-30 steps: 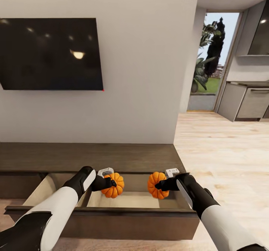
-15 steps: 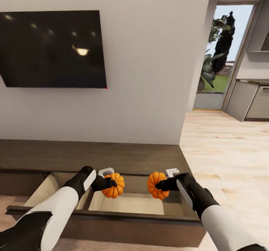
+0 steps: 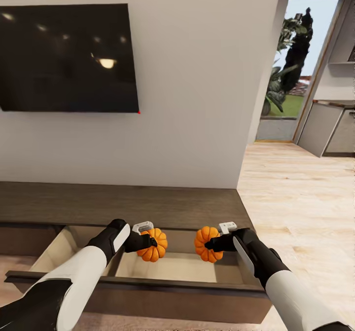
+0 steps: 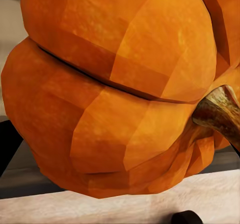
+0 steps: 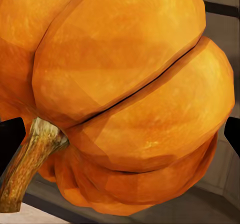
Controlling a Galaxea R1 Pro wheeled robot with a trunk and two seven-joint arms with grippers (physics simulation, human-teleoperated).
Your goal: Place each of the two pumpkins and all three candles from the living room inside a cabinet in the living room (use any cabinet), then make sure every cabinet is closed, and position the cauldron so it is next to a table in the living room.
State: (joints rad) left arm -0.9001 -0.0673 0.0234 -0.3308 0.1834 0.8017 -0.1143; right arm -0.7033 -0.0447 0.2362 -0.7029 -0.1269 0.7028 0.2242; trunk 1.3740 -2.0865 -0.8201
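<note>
Now both arms hold 2 pumpkins, left pumpkin (image 3: 153,245) and right pumpkin (image 3: 207,244), jaws clamped, over the cabinet's (image 3: 148,208) open drawer (image 3: 177,267).

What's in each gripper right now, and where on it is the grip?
Left gripper holds one pumpkin, right gripper the other pumpkin, each clamped across its ribbed body, not the stem, above the open drawer.

White forearms (image 3: 79,272); black wrists, black grippers.
</note>
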